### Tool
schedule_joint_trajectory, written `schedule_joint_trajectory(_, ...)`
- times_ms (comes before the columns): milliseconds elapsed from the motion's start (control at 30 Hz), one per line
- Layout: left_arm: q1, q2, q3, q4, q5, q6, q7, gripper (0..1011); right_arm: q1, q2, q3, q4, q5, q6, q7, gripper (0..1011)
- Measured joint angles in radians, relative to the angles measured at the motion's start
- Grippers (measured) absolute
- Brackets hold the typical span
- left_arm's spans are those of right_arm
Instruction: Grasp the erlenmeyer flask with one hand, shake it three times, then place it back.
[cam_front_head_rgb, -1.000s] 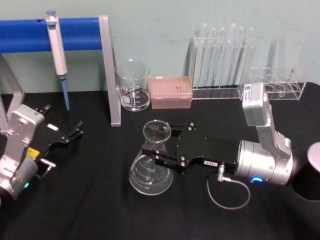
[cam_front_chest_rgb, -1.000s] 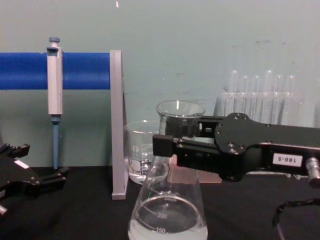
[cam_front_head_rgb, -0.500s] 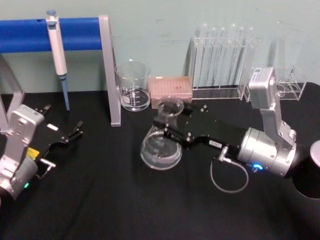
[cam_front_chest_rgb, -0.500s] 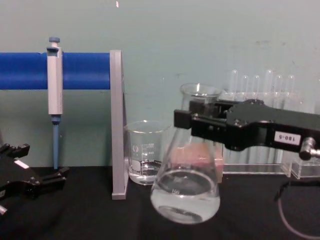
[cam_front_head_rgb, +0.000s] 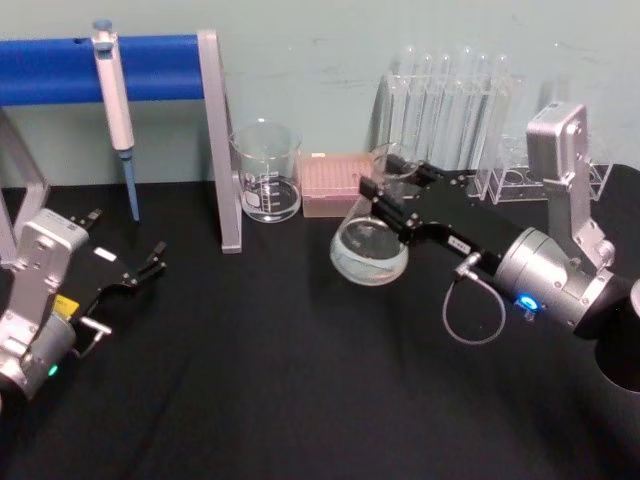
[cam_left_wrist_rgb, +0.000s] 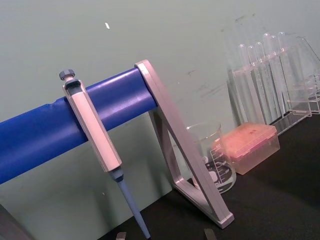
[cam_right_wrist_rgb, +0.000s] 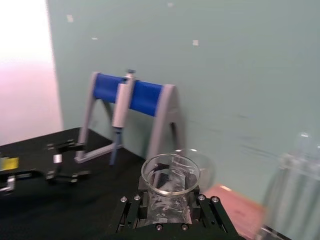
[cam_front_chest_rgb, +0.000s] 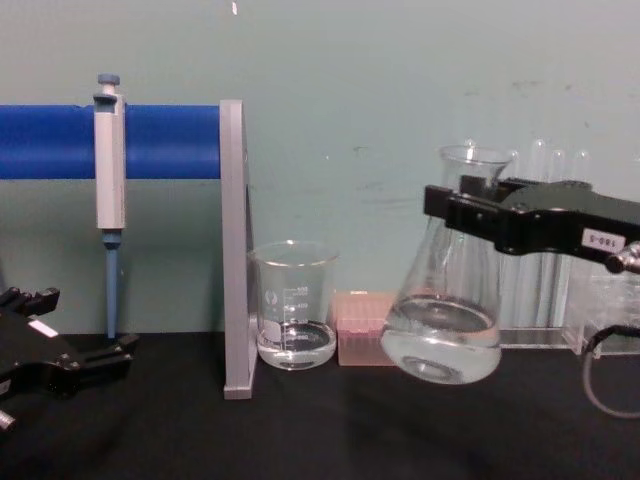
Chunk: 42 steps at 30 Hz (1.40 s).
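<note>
The erlenmeyer flask (cam_front_head_rgb: 370, 246) is clear glass with a little clear liquid in its wide base. It hangs tilted above the black table, just in front of the pink tip box. My right gripper (cam_front_head_rgb: 392, 190) is shut on its narrow neck, reaching in from the right. From the side, the flask (cam_front_chest_rgb: 444, 330) is off the table with its base swung left, and the hand (cam_front_chest_rgb: 470, 214) clamps it below the rim. The right wrist view looks down on the flask's rim (cam_right_wrist_rgb: 171, 174) between the gripper (cam_right_wrist_rgb: 170, 201) jaws. My left gripper (cam_front_head_rgb: 140, 268) rests open at the table's left.
A glass beaker (cam_front_head_rgb: 266, 170) stands by the grey stand post (cam_front_head_rgb: 222, 140). A pipette (cam_front_head_rgb: 114, 90) hangs on the blue bar. The pink tip box (cam_front_head_rgb: 343, 184) and the test tube rack (cam_front_head_rgb: 442, 112) line the back wall. The front of the table has free room.
The right gripper has carried the flask up, rightward and back toward the test tube rack, and its base has swung. The left arm has not moved.
</note>
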Motion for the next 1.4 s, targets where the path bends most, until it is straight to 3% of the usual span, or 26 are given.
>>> schedule_joint_trajectory(400, 0.000, 0.000, 0.000, 0.000, 0.000, 0.000, 0.000, 1001, -0.036, -0.072, 0.087, 0.014, -0.073, 0.021, -0.209, 450)
schedule_joint_trajectory(767, 0.000, 0.000, 0.000, 0.000, 0.000, 0.000, 0.000, 1001, -0.050, -0.132, 0.150, 0.033, -0.119, 0.038, -0.331, 450)
schedule_joint_trajectory(1033, 0.000, 0.000, 0.000, 0.000, 0.000, 0.000, 0.000, 1001, -0.055, -0.163, 0.178, 0.040, -0.142, 0.047, -0.364, 450)
schedule_joint_trajectory(1400, 0.000, 0.000, 0.000, 0.000, 0.000, 0.000, 0.000, 1001, -0.054, -0.180, 0.191, 0.048, -0.158, 0.059, -0.341, 450)
